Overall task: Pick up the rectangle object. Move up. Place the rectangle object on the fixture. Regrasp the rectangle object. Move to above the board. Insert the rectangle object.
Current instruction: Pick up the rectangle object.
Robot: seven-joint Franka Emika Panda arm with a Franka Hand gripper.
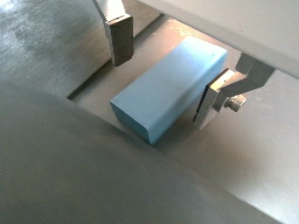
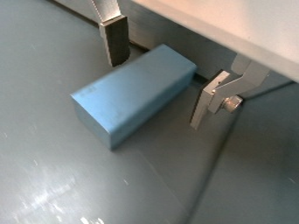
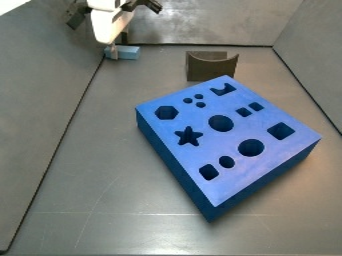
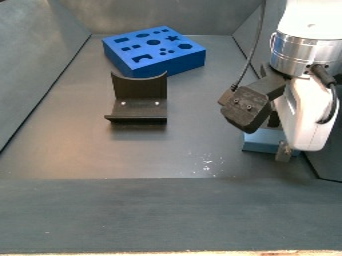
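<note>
The rectangle object [image 1: 166, 94] [image 2: 128, 94], a plain light-blue slab, lies flat on the grey floor close to a wall. My gripper [image 1: 163, 72] [image 2: 160, 72] is open and straddles it. One finger [image 1: 121, 41] stands clear of the block's side, and the other finger [image 1: 209, 101] is right beside the opposite side. In the side views the gripper [image 3: 115, 40] [image 4: 278, 140] hangs low over the block [image 3: 127, 52] [image 4: 257, 146] at the edge of the workspace. The dark fixture [image 3: 210, 65] [image 4: 138, 100] and the bright-blue board [image 3: 227, 140] [image 4: 154, 52] stand apart from it.
Grey walls [image 3: 54, 60] enclose the floor, and one runs just behind the block. The arm's white body [image 4: 307, 60] and a black wrist camera [image 4: 245, 105] rise above the block. The board sits flat on the floor.
</note>
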